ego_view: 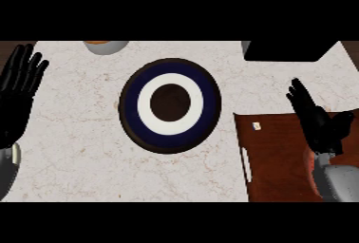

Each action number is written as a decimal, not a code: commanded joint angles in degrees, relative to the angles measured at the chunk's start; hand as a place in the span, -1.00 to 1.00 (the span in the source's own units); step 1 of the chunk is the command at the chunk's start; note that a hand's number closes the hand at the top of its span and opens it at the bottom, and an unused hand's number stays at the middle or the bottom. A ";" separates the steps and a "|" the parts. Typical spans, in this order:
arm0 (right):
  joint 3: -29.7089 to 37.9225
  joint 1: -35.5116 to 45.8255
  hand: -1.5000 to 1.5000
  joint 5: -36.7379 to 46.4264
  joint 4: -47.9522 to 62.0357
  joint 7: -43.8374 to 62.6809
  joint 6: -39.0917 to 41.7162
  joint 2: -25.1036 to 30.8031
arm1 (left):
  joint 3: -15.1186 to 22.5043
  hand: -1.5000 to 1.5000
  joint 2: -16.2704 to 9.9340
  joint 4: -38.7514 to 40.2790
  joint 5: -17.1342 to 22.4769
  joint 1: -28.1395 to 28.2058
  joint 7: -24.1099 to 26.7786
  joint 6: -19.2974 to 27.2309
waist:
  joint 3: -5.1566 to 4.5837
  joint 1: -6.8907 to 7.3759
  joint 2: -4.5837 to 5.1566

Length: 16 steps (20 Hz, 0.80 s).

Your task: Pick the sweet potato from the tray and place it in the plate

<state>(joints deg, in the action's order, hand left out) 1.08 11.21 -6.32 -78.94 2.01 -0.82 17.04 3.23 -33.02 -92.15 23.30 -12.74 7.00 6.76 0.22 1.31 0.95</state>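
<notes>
The surface (77, 156) is pale stone, off-white with faint reddish veins, and smooth. At its middle lies one round plate (170, 105), seen slightly taller than wide: a dark brown rim, a deep navy band, a white ring inside that, and a dark brown centre. It looks glossy and shallow, and nothing lies in it.

To the right and nearer sits one tray (273, 161), a flat rectangle of reddish-brown wood grain with a dark border. A slim white bar (245, 163) runs along its left edge, and a small pale tag (257, 126) shows near its far left corner.

The right hand (317, 123) is black and hangs over the tray's right side, its fingers fairly straight and pointing away, thumb held out to the right, closed on nothing that can be seen. Its grey forearm (335, 182) comes in from the near edge. Just left of the wrist a thin orange sliver (309, 163) peeks out; this may be the sweet potato on the tray, mostly hidden under the hand and arm, but I cannot tell for sure.

The left hand (20, 90) rests at the left edge, fingers straight and spread, empty.

At the far edge are one grey bowl (106, 46) with an orange top, cut off by the view, and one flat black object (291, 50) at the far right.
</notes>
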 commanded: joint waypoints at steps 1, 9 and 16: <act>0.82 3.36 -1.00 0.05 1.28 1.87 -2.83 -3.32 | -0.04 0.00 1.67 -1.64 -2.55 3.47 -2.56 1.22 | -0.21 -0.95 -0.97; -8.74 4.06 1.00 24.16 -0.71 6.96 -5.10 14.86 | 6.87 0.00 2.52 6.57 -7.38 1.53 -8.15 3.83 | -1.09 -1.53 -0.05; -10.79 -13.07 -1.00 24.31 -8.54 2.87 -22.29 -4.84 | 7.78 0.00 8.11 13.80 -11.48 -2.57 -9.21 5.44 | -0.23 -2.10 -0.96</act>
<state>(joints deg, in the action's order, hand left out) -5.71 5.58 12.27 -85.31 8.55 -18.43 15.10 11.92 -25.98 -81.78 12.18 -13.71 -2.14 13.34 -0.17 -0.92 0.11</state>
